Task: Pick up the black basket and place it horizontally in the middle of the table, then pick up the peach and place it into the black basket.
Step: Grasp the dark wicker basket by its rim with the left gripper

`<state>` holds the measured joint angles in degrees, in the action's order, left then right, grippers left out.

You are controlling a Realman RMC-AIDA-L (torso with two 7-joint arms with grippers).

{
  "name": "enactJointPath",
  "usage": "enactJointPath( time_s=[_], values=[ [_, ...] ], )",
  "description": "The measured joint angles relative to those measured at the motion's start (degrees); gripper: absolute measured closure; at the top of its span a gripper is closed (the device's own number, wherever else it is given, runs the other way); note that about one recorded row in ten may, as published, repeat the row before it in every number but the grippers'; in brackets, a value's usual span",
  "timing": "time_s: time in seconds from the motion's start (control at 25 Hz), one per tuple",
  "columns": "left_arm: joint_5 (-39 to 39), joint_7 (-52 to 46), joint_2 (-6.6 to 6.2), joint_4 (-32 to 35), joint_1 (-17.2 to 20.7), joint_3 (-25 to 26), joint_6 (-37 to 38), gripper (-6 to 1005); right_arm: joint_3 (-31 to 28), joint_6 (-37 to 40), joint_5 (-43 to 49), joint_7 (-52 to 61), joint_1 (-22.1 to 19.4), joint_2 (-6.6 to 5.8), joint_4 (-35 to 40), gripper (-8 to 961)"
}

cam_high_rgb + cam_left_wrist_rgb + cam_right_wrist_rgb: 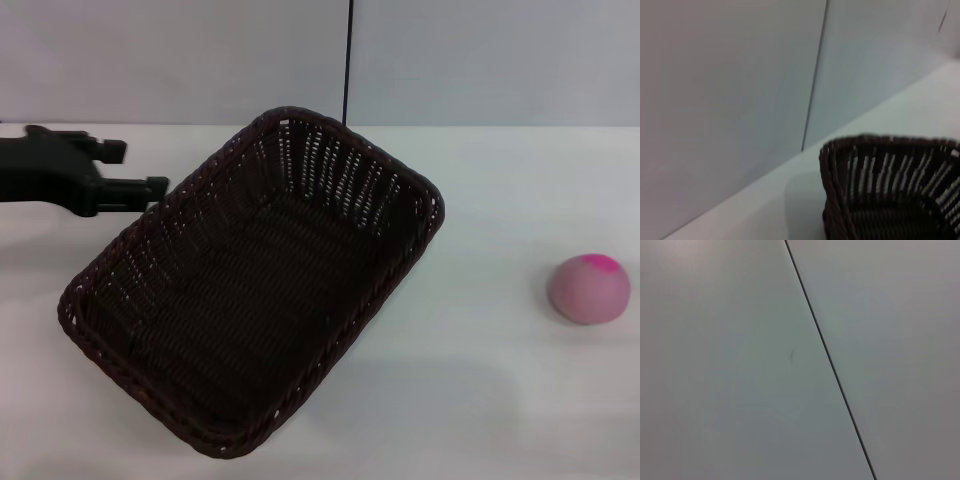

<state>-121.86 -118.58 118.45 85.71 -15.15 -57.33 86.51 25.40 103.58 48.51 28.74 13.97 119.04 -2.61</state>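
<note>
**Inspector A:** Starting at the left edge of the head view: the left gripper (140, 170) reaches in over the table (500, 400), fingers spread, one prong above the other with clear space between them. The lower fingertip sits just beside the basket's left rim; contact cannot be confirmed.

**Inspector B:** And the black basket (250, 290)?

**Inspector A:** Resting on the table, left of centre, set diagonally: one corner points to the back wall, the opposite one toward the robot. Nothing lies inside it. The left wrist view catches one corner of it (880, 190) against the white tabletop (765, 200).

**Inspector B:** Further right?

**Inspector A:** The peach (589, 289) sits on the table well apart from the basket, near the right edge, magenta patch up. The right gripper is not visible; its wrist view shows only a wall with a dark seam (830, 360).
</note>
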Motion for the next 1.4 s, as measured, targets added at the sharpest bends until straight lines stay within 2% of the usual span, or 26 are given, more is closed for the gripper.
enactJointPath(
  time_s=[0.08, 0.16, 0.56, 0.88, 1.4],
  values=[
    [-3.62, -2.52, 0.02, 0.44, -1.03, -4.19, -2.76, 271, 0.0, -0.09, 0.0, 0.0, 0.0, -0.03, 0.18, 228],
    [-5.91, -4.07, 0.02, 0.76, -1.59, -6.19, -3.48, 270, 0.0, -0.11, 0.0, 0.0, 0.0, -0.03, 0.41, 228],
    [-12.83, -9.05, 0.12, 0.49, -3.05, -13.05, -4.21, 271, 0.0, 0.59, 0.0, 0.0, 0.2, -0.04, 0.77, 228],
    [-15.28, -10.81, 0.2, 0.43, -3.27, -14.52, -4.47, 277, 0.01, 0.08, 0.06, 0.0, 0.53, -0.07, 0.77, 228],
    [-20.95, -12.06, 0.19, -2.01, -5.98, -18.33, -4.69, 386, 0.0, -0.14, 0.3, -0.01, 0.76, -0.13, 0.64, 228]
  ],
)
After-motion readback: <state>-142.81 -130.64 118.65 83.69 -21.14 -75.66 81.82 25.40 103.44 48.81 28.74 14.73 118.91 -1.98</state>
